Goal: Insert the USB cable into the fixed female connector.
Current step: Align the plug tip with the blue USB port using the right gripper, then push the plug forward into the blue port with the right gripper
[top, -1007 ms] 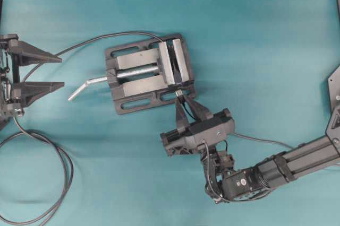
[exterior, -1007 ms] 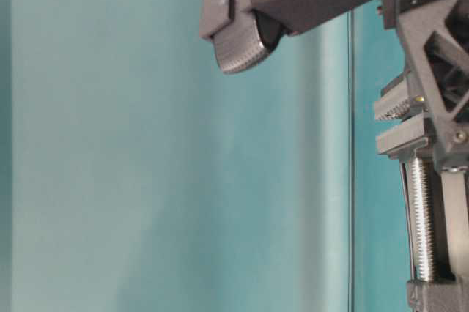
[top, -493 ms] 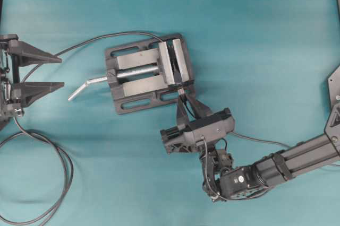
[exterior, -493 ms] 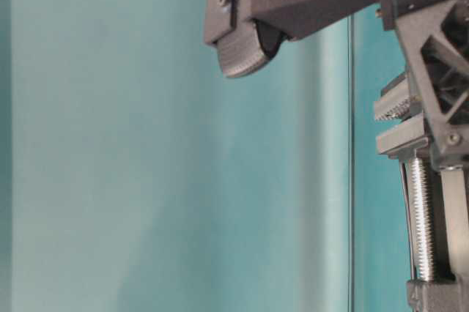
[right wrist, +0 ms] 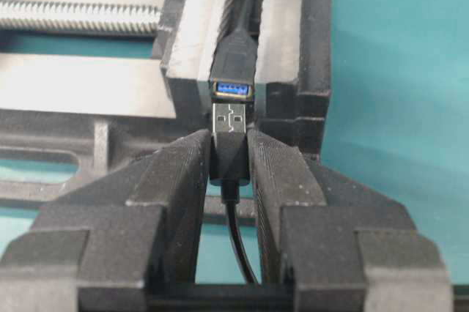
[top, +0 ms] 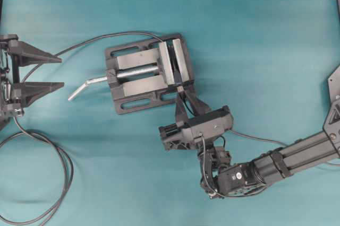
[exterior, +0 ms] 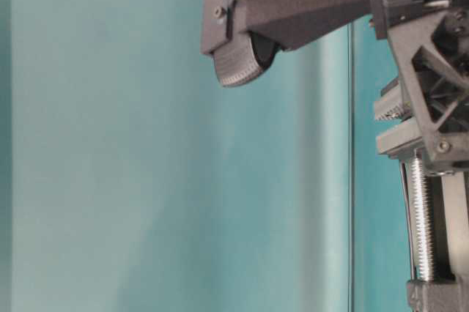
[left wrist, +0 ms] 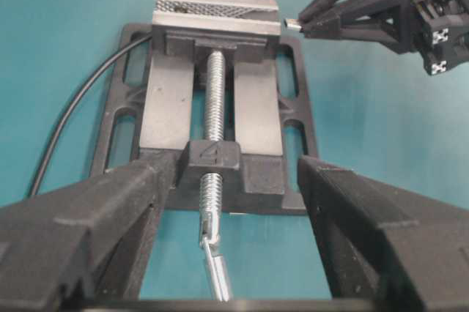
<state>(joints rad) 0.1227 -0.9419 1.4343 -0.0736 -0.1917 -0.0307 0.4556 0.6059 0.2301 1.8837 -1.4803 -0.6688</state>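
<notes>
The USB cable (right wrist: pixel 230 143) sits clamped between the right fingers (right wrist: pixel 275 173), its metal tip just ahead of them, almost touching the blue socket (right wrist: pixel 232 89) held in the vise (top: pixel 149 72). The left fingers (top: pixel 40 69) stand wide open, holding nothing. If the tip is slightly tilted, pushing could jam it or slide the plug back between the fingers.

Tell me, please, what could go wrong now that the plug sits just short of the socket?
The USB cable's metal tip looks slightly offset from the fixed female connector's blue opening, so it might catch the rim. The right pincer grips only the plug's sides, so pushing might slide it backward. The pincer fingers may hit the vise.
</notes>
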